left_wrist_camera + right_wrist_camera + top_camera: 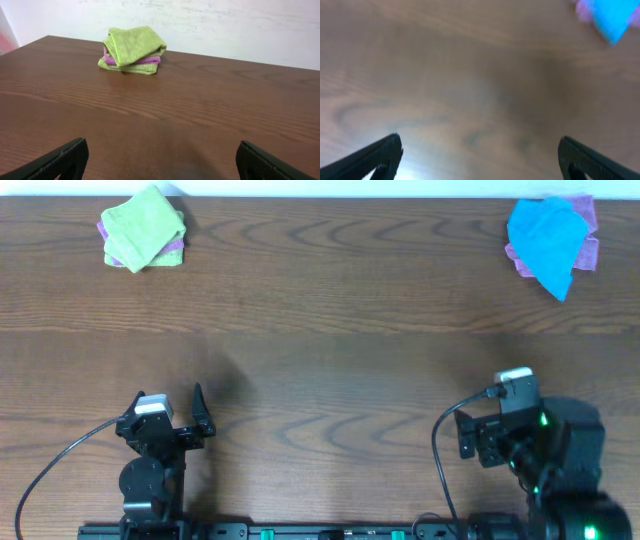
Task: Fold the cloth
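The lime yellow-green cloth is in view at the far left. My left gripper (167, 405) is open and empty, raised over the bare wooden table at the front left; its wrist view shows both fingertips (160, 161) wide apart with only wood between them. My right gripper (497, 432) is open and empty at the front right; its fingertips (480, 156) are spread over bare, blurred wood.
A folded stack of pale green cloths (145, 227) with a purple one between them sits at the far left, also in the left wrist view (132, 49). A bright blue cloth (547, 238) lies on a pink one at the far right, partly in the right wrist view (612, 15).
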`<state>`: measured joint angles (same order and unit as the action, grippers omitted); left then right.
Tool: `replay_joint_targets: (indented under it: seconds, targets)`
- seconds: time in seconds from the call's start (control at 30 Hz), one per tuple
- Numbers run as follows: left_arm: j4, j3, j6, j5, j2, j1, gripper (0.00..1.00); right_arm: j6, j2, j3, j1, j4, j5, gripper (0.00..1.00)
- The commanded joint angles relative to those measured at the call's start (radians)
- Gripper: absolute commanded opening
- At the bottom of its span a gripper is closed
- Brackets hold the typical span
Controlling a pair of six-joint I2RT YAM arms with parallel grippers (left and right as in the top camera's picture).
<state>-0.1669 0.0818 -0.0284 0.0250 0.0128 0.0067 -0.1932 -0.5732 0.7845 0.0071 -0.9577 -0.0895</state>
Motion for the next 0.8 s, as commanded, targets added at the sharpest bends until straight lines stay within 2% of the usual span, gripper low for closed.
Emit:
replay_joint_targets:
  seconds: [0.0,0.23,0.43,0.77]
  targets:
    - [-0.004,-0.035,0.006,-0.018,-0.009,0.006,0.95,-0.123,0.123,-0.087,0.006,0.071,0.023,0.99]
    - [-0.004,-0.034,0.006,-0.018,-0.009,0.006,0.95,-0.137,0.384,-0.364,0.008,0.232,0.013,0.99]
    - [-0.004,-0.035,0.006,-0.018,-0.009,0.006,0.95,-0.137,0.53,-0.53,0.008,0.302,0.003,0.99]
    - [-0.004,-0.035,0.006,-0.018,-0.009,0.006,0.95,-0.137,0.568,-0.629,0.008,0.329,0.014,0.99]
